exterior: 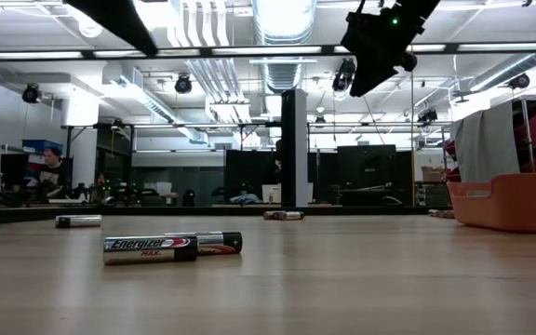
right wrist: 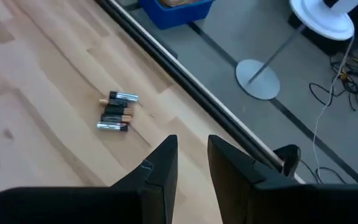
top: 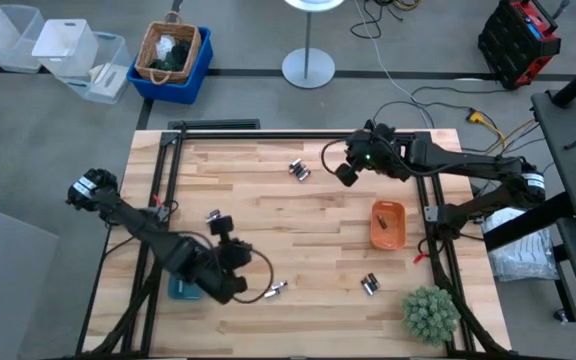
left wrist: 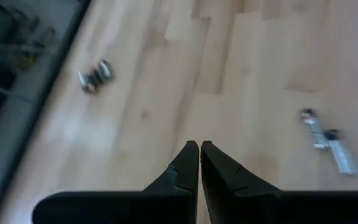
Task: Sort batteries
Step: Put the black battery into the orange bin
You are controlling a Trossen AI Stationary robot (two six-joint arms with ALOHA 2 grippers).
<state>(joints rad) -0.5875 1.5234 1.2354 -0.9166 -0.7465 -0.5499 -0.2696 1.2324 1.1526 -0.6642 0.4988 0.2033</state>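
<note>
Right claw (top: pixel 346 172), fingers apart, hangs near the table's (top: pixel 318 235) far edge beside batteries (top: pixel 299 171); left claw (top: pixel 236 256), fingers together, near the table's front edge.

Wooden table (top: pixel 308 230): scattered batteries (top: pixel 299 171), orange tray (top: pixel 387 224), teal tray (top: pixel 181 289), green plant (top: pixel 430 313).

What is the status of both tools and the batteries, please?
Left tool shut, empty. Right tool open, above battery cluster near far edge. Batteries scattered; orange tray holds a battery. Nothing blocking.
</note>
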